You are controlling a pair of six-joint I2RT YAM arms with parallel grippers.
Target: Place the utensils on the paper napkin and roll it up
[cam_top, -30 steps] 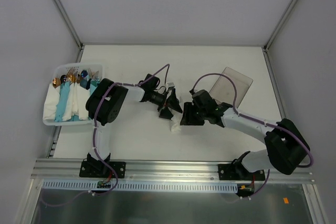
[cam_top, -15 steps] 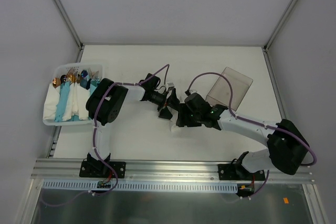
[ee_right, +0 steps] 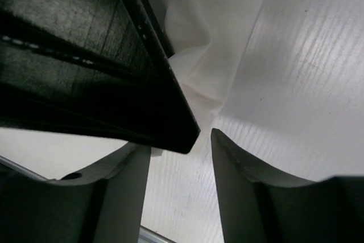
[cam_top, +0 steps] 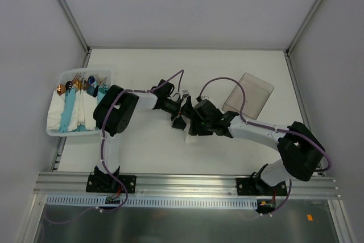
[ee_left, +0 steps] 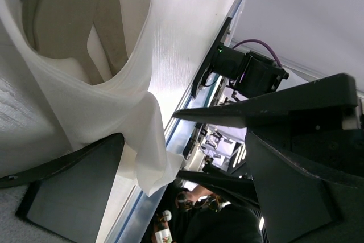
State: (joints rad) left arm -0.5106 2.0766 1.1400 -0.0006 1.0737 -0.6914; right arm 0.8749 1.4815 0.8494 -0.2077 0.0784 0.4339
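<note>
White tabletop, centre: left gripper (cam_top: 182, 115) jaws spread wide, straddling the paper napkin (ee_left: 108, 95), which bulges in a loose loop between them. Right gripper (cam_top: 193, 126) jaws parted, napkin corner just ahead, the left gripper's black finger crossing its view. Outward: one clear tray (cam_top: 250, 92) right, one white bin (cam_top: 54, 128) of rolled bundles (cam_top: 71, 112) left. Two arms.

The white paper napkin (ee_left: 85, 101) lies on the table (cam_top: 142, 146) as a loose, open-ended roll with one crumpled corner.
</note>
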